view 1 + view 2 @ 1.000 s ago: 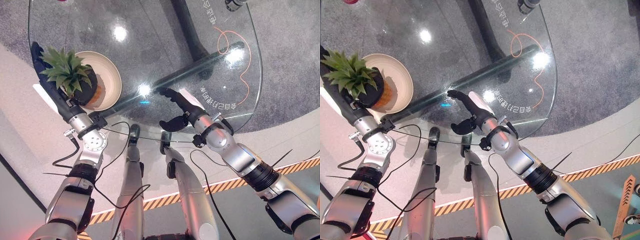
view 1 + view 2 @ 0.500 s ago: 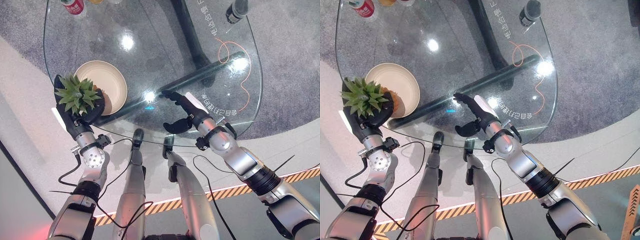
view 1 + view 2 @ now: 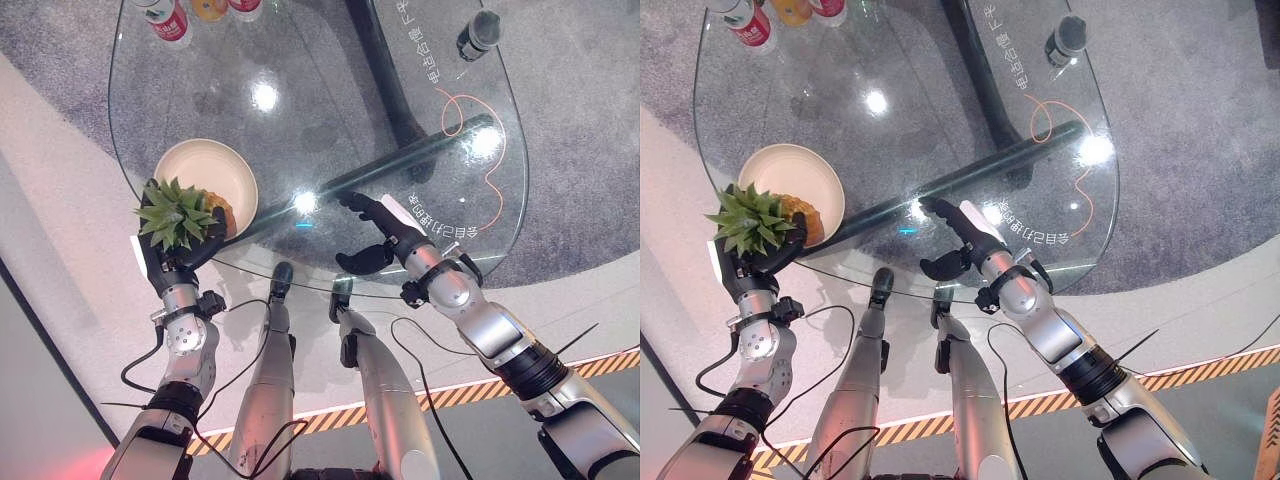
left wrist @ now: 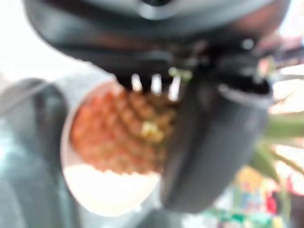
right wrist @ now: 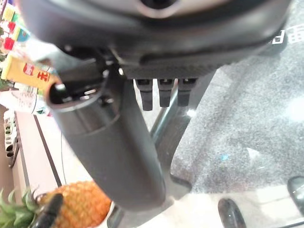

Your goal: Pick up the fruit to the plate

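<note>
A pineapple (image 3: 215, 214) with a green crown (image 3: 177, 213) is in my left hand (image 3: 172, 268), whose fingers and thumb curl round it. Its orange body (image 4: 124, 127) lies over the near rim of the cream plate (image 3: 215, 165); whether it touches the plate I cannot tell. The plate (image 3: 780, 168) stands on the left side of the glass table (image 3: 330, 90). My right hand (image 3: 388, 236) hovers open over the table's near edge, holding nothing, its thumb (image 5: 114, 142) apart from the straight fingers. The pineapple (image 5: 81, 207) also appears past the thumb in the right wrist view.
Several bottles and cans (image 3: 172, 20) stand at the table's far left. A dark cup (image 3: 479, 30) stands at the far right. An orange printed line curls on the right part of the glass. The table's dark base bar (image 3: 400, 160) runs beneath.
The camera has shifted, bringing the far bottles into view. My left hand with the pineapple has drawn back from over the plate's left part to its near rim. The right hand keeps its pose.
</note>
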Motion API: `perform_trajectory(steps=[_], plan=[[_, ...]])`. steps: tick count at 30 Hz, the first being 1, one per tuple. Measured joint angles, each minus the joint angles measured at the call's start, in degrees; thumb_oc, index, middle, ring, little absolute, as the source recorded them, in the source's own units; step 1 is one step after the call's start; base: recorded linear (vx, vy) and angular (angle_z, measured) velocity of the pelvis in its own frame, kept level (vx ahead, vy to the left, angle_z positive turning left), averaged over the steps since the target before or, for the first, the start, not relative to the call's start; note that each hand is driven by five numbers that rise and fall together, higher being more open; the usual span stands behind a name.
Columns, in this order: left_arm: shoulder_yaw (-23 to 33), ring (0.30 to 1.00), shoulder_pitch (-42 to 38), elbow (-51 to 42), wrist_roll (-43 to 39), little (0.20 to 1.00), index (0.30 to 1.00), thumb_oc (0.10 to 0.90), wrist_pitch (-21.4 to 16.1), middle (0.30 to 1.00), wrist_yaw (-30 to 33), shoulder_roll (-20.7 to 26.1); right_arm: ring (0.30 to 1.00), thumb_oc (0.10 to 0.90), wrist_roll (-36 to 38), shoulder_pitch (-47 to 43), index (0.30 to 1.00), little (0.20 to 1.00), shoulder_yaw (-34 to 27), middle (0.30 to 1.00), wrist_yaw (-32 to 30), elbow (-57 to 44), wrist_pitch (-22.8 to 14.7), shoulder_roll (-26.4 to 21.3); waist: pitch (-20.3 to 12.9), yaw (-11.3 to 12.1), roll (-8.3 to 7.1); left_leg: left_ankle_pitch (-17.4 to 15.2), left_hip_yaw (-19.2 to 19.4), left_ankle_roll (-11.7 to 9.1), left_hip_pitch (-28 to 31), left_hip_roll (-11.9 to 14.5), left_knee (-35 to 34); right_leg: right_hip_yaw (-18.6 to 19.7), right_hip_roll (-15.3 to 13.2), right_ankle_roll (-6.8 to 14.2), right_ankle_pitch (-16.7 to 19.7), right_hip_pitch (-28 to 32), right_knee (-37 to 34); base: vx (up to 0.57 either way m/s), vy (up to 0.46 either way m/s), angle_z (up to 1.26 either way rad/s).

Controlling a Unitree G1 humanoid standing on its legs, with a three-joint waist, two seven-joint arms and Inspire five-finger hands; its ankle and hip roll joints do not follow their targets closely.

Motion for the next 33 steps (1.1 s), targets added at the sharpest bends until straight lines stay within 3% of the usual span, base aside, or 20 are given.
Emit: perform_trajectory(steps=[5, 12, 21, 33], plan=[[-0.1, 0.900, 0.4, 0.1, -2.3, 0.900, 0.900, 0.800, 0.8, 0.900, -2.9, -0.2, 0.900, 0.800, -0.4, 1.2, 0.900, 0.900, -0.2, 0.900, 0.9, 0.0, -0.5, 0.0, 0.1, 0.7, 0.20, 0.1, 0.5, 0.2, 0.7, -0.1, -0.6, 1.0, -0.1, -0.3, -0.1, 0.0, 0.5, 0.01, 0.016, -0.02], [-0.1, 0.900, 0.5, 0.2, -3.7, 0.900, 0.900, 0.800, 4.4, 0.900, -5.5, -0.1, 0.900, 0.800, -0.6, 1.4, 0.900, 0.900, -1.3, 0.900, 1.4, -0.3, -0.5, -0.7, 0.1, 0.6, 2.12, 0.2, 0.7, 0.3, 1.3, -0.4, -0.6, 1.1, -0.4, -0.3, -0.2, 0.3, 1.1, 0.01, 0.008, 0.00], [-0.1, 0.900, 0.7, 0.7, -7.9, 0.900, 0.900, 0.800, 5.9, 0.900, -8.9, -0.2, 0.900, 0.800, -0.6, 3.5, 0.900, 0.900, -1.7, 0.900, 1.7, -1.7, -0.5, -2.2, 0.1, 0.5, 2.59, 0.1, 0.9, 0.4, 2.0, -0.7, -0.7, 1.3, -0.6, -0.5, -0.8, 0.6, 1.4, 0.01, 0.009, -0.01], [-1.8, 0.900, 0.6, -1.5, -5.6, 0.900, 0.900, 0.800, 4.6, 0.900, -3.3, -0.2, 0.900, 0.800, -1.6, 3.4, 0.900, 0.900, -1.8, 0.900, 2.0, -1.7, -0.5, -2.2, 0.1, 0.1, 2.63, 0.1, 1.5, 0.5, 1.6, -0.9, -0.6, 2.4, -0.7, -0.5, -1.3, -0.7, 3.1, 0.00, 0.000, 0.00]])
